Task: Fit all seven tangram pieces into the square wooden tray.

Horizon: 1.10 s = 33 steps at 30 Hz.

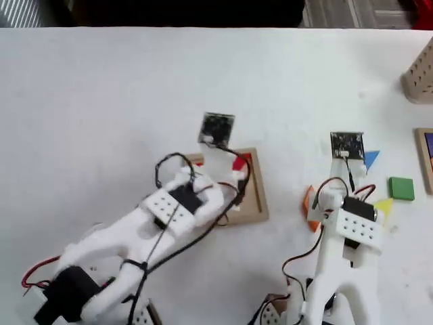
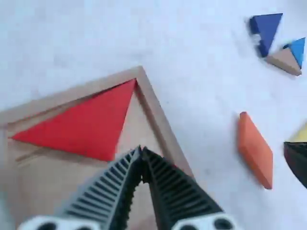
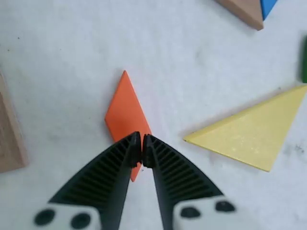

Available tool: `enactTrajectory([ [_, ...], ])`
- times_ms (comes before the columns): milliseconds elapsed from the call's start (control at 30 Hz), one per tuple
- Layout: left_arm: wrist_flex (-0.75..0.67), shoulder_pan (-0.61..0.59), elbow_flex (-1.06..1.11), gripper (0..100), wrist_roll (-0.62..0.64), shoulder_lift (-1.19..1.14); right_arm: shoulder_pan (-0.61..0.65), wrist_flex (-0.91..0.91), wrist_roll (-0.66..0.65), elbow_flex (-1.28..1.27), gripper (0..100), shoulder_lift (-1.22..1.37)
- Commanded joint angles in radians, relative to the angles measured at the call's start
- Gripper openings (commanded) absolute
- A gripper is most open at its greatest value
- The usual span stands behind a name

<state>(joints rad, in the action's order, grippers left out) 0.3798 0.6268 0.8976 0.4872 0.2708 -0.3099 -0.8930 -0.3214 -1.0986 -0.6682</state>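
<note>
The square wooden tray (image 2: 160, 122) holds a red triangle (image 2: 81, 127) along its far side. My left gripper (image 2: 142, 152) hangs shut over the tray's bare floor, just short of the red triangle, with nothing in it. An orange parallelogram (image 3: 125, 108) lies flat on the table right of the tray (image 1: 260, 203). My right gripper (image 3: 142, 139) is shut, its tips over the parallelogram's near end. Beside it lies a yellow triangle (image 3: 254, 134). A dark blue triangle (image 2: 266, 28), a light blue triangle (image 2: 290, 57) and a green square (image 1: 401, 188) lie farther right.
A perforated wooden block (image 1: 421, 74) stands at the back right. A second wooden frame (image 1: 426, 159) pokes in at the right edge. My left arm's cables (image 1: 237, 186) loop over the tray. White tabletop stretches behind and left of the tray.
</note>
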Motion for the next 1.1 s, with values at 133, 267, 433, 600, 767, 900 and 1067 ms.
enactTrajectory([
  [133, -0.051, 0.041, -0.144, 2, 0.074, -0.278, 0.005, 0.013, -0.011, 0.008, 1.8, -0.004],
  [267, -0.006, 0.005, -0.203, 2, 0.081, -0.355, 0.005, 0.012, -0.011, 0.008, 1.8, -0.008],
  [433, 0.029, -0.042, -0.21, 2, 0.08, -0.36, 0.005, 0.012, -0.011, 0.008, 1.8, -0.007],
  [600, 0.029, -0.113, -0.212, 2, 0.075, -0.36, 0.007, 0.012, -0.011, 0.008, 1.8, -0.004],
  [767, 0.04, -0.113, -0.212, 2, 0.074, -0.352, 0.007, 0.012, -0.011, 0.008, 1.8, -0.007],
  [900, 0.207, -0.047, -0.23, 2, 0.044, -0.242, 0.005, 0.012, -0.011, 0.008, 1.8, -0.01],
  [1067, 0.348, -0.001, -0.166, 2, -0.097, 0.056, 0.002, 0.007, -0.012, 0.011, 1.8, -0.012],
])
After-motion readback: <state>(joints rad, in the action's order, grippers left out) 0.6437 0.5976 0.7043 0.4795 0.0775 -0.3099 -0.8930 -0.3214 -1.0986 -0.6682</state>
